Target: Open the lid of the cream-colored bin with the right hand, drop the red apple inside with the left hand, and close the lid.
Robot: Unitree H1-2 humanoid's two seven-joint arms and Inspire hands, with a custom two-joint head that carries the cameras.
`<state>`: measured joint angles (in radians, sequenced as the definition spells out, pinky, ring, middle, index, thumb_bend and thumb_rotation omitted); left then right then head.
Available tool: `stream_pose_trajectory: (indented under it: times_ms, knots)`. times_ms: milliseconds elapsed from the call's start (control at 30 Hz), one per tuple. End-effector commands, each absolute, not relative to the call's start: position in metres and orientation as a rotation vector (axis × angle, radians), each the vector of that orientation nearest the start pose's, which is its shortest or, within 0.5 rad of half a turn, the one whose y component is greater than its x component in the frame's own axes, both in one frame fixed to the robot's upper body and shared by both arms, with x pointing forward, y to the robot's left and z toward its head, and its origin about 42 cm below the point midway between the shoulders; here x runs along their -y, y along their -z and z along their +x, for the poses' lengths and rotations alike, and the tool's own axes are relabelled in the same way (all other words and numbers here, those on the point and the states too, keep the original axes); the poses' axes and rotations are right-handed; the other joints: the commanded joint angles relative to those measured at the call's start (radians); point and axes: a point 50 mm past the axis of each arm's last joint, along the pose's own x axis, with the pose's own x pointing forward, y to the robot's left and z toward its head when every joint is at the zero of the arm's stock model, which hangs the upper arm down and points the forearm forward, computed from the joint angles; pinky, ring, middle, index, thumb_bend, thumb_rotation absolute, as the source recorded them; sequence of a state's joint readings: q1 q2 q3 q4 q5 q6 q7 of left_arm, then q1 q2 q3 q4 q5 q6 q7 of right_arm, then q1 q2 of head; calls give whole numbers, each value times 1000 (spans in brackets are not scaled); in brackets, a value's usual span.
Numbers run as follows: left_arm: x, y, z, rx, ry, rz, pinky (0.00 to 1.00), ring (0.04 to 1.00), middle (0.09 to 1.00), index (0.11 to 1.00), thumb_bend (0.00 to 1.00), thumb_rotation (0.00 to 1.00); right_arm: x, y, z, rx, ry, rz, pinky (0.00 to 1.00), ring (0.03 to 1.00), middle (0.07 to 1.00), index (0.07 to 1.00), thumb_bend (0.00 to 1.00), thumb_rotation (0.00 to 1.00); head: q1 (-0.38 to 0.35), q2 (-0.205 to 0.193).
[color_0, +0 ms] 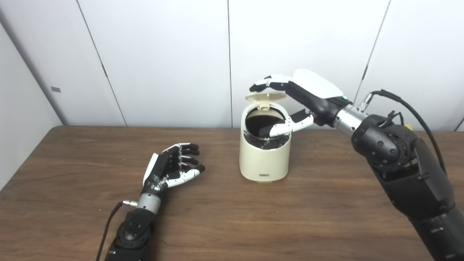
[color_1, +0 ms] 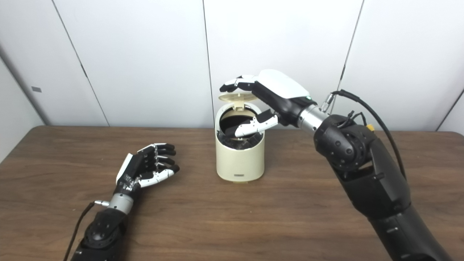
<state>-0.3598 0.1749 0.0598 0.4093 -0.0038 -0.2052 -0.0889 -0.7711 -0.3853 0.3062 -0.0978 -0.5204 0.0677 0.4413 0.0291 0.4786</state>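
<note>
The cream-colored bin [color_0: 264,156] stands upright at the middle of the table, its mouth dark with a black liner. Its lid [color_0: 265,97] is tipped up on the rear hinge above the mouth. My right hand [color_0: 308,94] reaches in from the right; its fingers [color_0: 268,84] lie stretched over the top of the lid while the thumb [color_0: 286,127] crosses the bin's mouth below, with a wide gap between them. My left hand [color_0: 174,163] rests low over the table left of the bin, palm toward it, open and holding nothing. No red apple shows in either view.
The brown wooden table [color_0: 224,217] runs back to white wall panels [color_0: 163,61] close behind the bin. A black cable [color_0: 107,228] trails beside my left forearm. My bulky right arm [color_0: 402,166] fills the table's right side.
</note>
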Motion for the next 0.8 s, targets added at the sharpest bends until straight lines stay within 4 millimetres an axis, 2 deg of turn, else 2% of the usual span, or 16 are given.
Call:
stream_pose_trajectory:
  times_ms: [0,767]
  knots:
    - [-261,-126,399,179,72,155,485,591,675,677,609,0,172,-382,423,685,-470,-1143,805,911,806,793,638,594,1,4]
    - [-264,-122,399,172,74,170,484,586,675,681,615,0,189,-372,427,659,-449,-1196,782,884,796,779,629,614,3,12]
